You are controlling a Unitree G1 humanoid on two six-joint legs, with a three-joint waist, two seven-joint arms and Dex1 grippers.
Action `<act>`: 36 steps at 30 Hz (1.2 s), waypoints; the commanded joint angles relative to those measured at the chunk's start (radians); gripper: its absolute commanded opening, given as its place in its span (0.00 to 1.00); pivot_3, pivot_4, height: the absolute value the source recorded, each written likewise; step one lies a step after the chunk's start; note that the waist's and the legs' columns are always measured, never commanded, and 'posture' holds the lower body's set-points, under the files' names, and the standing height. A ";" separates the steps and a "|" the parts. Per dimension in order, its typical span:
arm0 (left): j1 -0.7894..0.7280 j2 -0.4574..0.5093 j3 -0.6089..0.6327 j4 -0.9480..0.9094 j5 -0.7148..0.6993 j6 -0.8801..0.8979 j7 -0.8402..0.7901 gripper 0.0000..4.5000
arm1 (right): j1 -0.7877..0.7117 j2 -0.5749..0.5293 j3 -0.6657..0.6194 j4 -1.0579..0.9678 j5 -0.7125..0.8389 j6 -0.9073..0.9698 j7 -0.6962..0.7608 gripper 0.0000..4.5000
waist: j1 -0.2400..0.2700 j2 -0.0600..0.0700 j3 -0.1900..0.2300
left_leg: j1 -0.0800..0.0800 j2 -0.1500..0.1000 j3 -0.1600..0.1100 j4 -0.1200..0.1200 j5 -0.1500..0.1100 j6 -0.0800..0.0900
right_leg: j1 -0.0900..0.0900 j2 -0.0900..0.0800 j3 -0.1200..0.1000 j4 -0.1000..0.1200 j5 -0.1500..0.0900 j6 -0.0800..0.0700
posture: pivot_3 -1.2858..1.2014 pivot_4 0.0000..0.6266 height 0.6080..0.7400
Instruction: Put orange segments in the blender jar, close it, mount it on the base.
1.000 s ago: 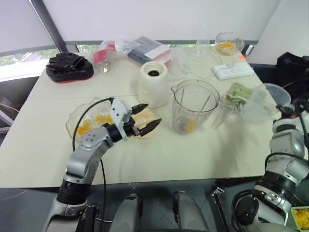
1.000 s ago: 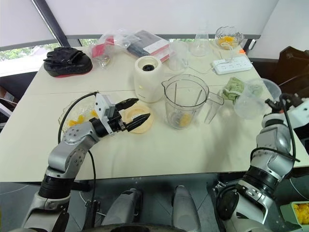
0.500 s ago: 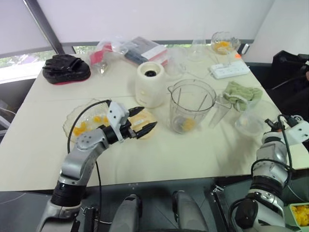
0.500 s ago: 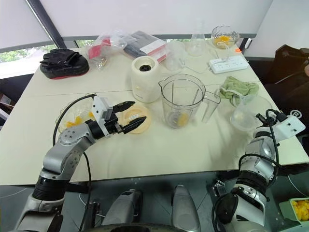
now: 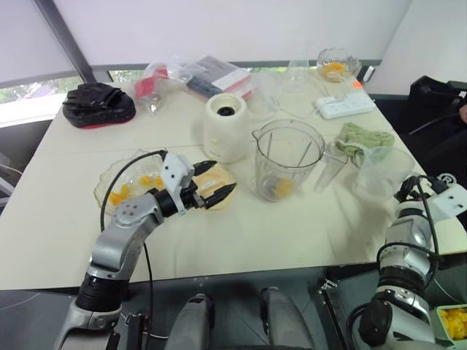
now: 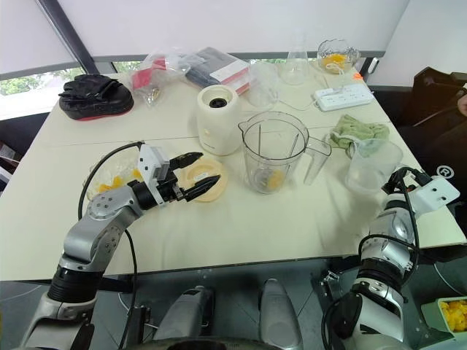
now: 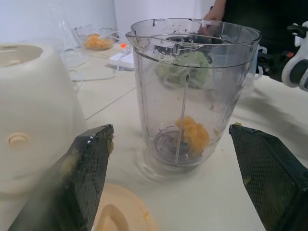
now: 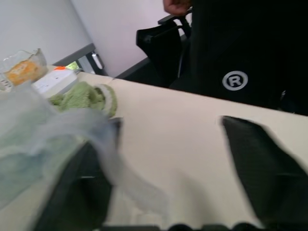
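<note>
A: How do the jaws of the left gripper (image 5: 216,180) stand?

B: They are spread wide and grasp nothing. In the left wrist view the two black fingers (image 7: 82,180) stand far apart, with the blender jar (image 7: 192,91) seen between them. The gripper hangs well above the flat pale orange lid (image 5: 217,177), which lies on the table (image 5: 241,233).

A: And the right gripper (image 8: 168,192)?

B: Its jaws are parted too, with part of a clear plastic cup between the fingers. One finger stands right beside the cup (image 6: 371,165) at the right edge of the table; whether it touches the cup cannot be told.

A: Where is the jar?

B: It stands upright near the middle of the table, to the right of the lid, open at the top. A few orange segments (image 7: 193,134) lie at its bottom, by the blade.

A: The base?

B: The cream-white base (image 5: 225,127) stands just beyond the lid and to the left of the jar, its dark socket facing up.

A: More fruit?

B: Yes, in the shallow glass bowl (image 5: 120,191) left of the lid, behind the left arm. Another small bowl (image 5: 333,64) with fruit sits at the far right, near a white power strip (image 5: 344,106). A green cloth (image 5: 365,136) lies between the strip and the cup. A black mitt (image 5: 98,104) rests at the far left.
</note>
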 commanded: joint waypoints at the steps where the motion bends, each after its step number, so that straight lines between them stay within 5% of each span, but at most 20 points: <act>1: -0.003 -0.002 0.011 -0.040 -0.004 -0.012 0.003 0.90 | 0.025 0.003 0.025 -0.069 -0.004 0.001 -0.008 0.77 | 0.000 0.000 0.000 | 0.000 0.000 0.000 0.000 0.000 0.000 | 0.000 0.000 0.000 0.000 0.000 0.000 | 0.52 0.24 1.00; 16: -0.011 -0.006 0.005 -0.020 -0.002 -0.019 -0.015 0.90 | 0.296 0.103 0.101 -0.550 0.040 0.210 -0.077 0.77 | 0.003 0.000 0.000 | 0.000 0.000 0.000 0.000 0.000 0.000 | 0.000 0.000 0.000 0.001 -0.002 -0.003 | 0.52 0.24 1.00; 25: -0.059 0.007 0.005 0.044 0.004 -0.032 -0.067 0.90 | 0.462 0.065 0.100 -0.861 0.097 0.578 -0.126 0.77 | 0.010 0.000 0.000 | 0.000 0.000 0.000 0.000 0.000 0.000 | 0.000 0.000 0.000 0.001 -0.002 -0.004 | 0.52 0.24 1.00; 31: -0.142 0.036 0.013 0.138 -0.006 -0.024 -0.145 0.90 | 0.570 -0.032 0.086 -1.102 0.156 0.873 -0.106 0.77 | 0.012 0.000 0.000 | 0.000 0.000 -0.001 0.000 0.000 0.000 | 0.000 0.000 0.000 0.001 -0.002 -0.004 | 0.52 0.24 1.00; 36: -0.262 0.094 0.013 0.275 -0.002 -0.006 -0.247 0.90 | 0.592 -0.247 0.046 -1.264 0.315 1.051 0.073 0.77 | 0.009 -0.001 0.000 | -0.001 0.000 0.000 0.002 0.000 0.000 | 0.000 0.000 0.000 0.000 -0.002 -0.003 | 0.52 0.24 1.00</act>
